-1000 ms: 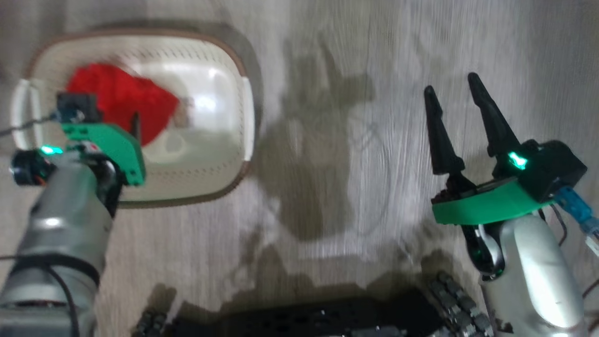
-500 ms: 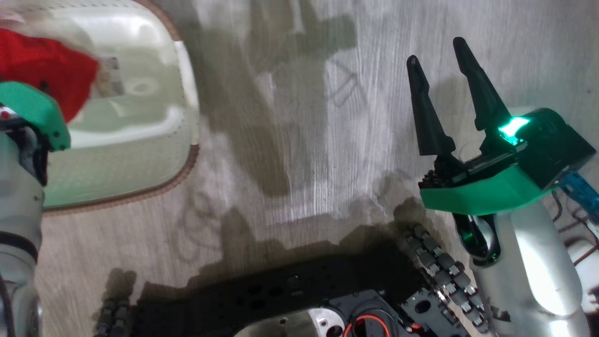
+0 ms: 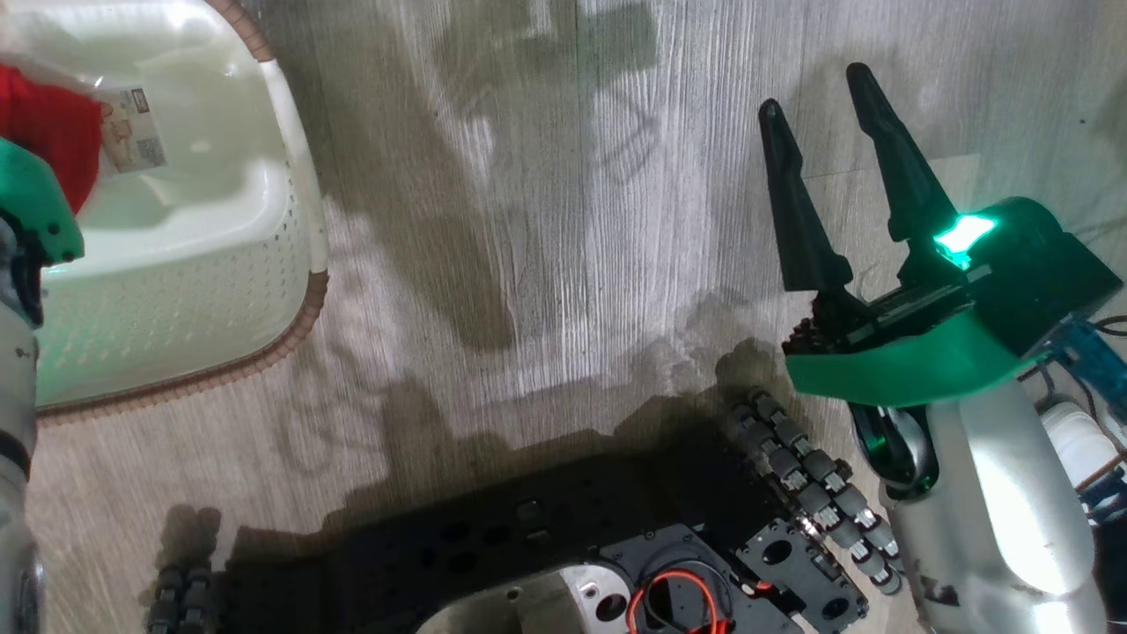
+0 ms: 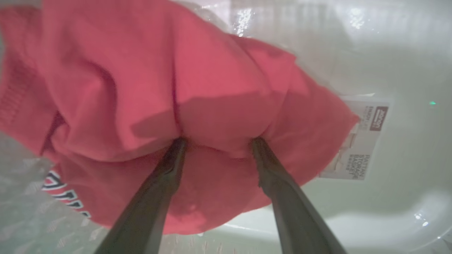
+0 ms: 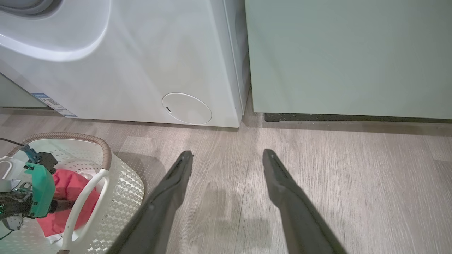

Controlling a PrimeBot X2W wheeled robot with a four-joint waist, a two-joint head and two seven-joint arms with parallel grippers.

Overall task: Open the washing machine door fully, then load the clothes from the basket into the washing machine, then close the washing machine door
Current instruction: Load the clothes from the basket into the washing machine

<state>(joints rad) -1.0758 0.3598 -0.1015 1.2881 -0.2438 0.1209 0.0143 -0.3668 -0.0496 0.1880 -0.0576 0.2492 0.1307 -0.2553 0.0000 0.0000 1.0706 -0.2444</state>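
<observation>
Left claw (image 4: 219, 141): fingers spread wide, not clamped on anything.

Left wrist cam: both tips look pushed into a fold of the red fabric garment (image 4: 159, 81), with a hump of cloth bulging between them. It's blurry this close, so I can't say how deep they sit. The garment lies in the cream-white perforated plastic basket (image 4: 406, 176). The paper sticker (image 4: 363, 141) on the bottom is just right of the right-hand finger.

My read: light, soft and limp, so it will drape and trail, with no breakage risk. Best hold is that hump between the tips. Pinch thick bunched cloth, not a single edge.

Right wrist cam: right claw (image 5: 227, 152) is also wide and empty, over the grey wood-look floor (image 5: 317, 183). The white front-loading washing machine (image 5: 141, 63) is ahead-left of it, the pale green cabinet (image 5: 346, 56) ahead-right, and the basket low on its left.

Head cam: right claw touches nothing, basket well off to its left.
</observation>
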